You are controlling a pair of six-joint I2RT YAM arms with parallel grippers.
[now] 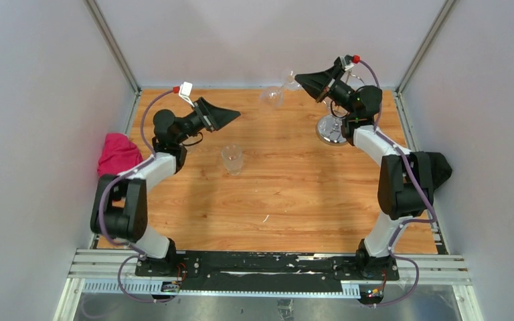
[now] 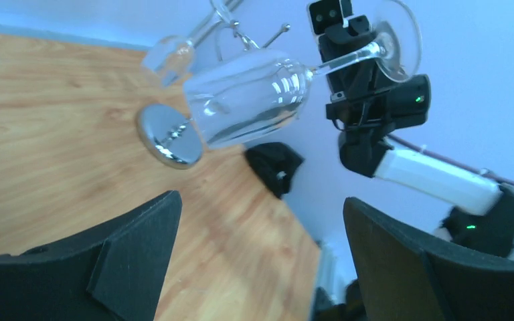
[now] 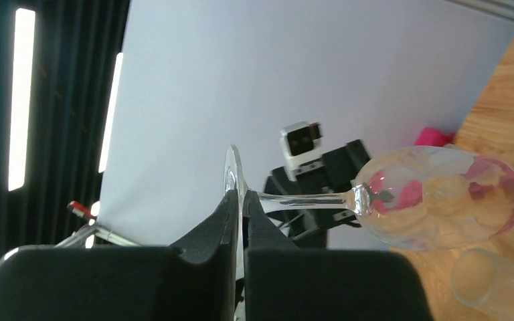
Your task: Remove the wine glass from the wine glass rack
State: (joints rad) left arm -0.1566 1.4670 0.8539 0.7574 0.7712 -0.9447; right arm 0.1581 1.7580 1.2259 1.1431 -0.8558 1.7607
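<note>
The clear wine glass [image 1: 272,95] lies on its side in the air, left of the wine glass rack [image 1: 333,129] and apart from it. My right gripper [image 1: 299,80] is shut on the glass's round foot; in the right wrist view the fingers [image 3: 231,217] pinch the foot, and the stem and bowl [image 3: 442,200] stick out to the right. My left gripper [image 1: 235,115] is open and empty, below and left of the bowl. The left wrist view shows the bowl [image 2: 251,97], the rack's mirrored base [image 2: 169,136] and its hooks [image 2: 241,33] behind it.
A clear tumbler [image 1: 232,159] stands on the wooden table [image 1: 288,200] near the left gripper. A pink cloth [image 1: 117,152] lies at the left edge. A black object [image 1: 442,167] sits at the right edge. White walls enclose the table.
</note>
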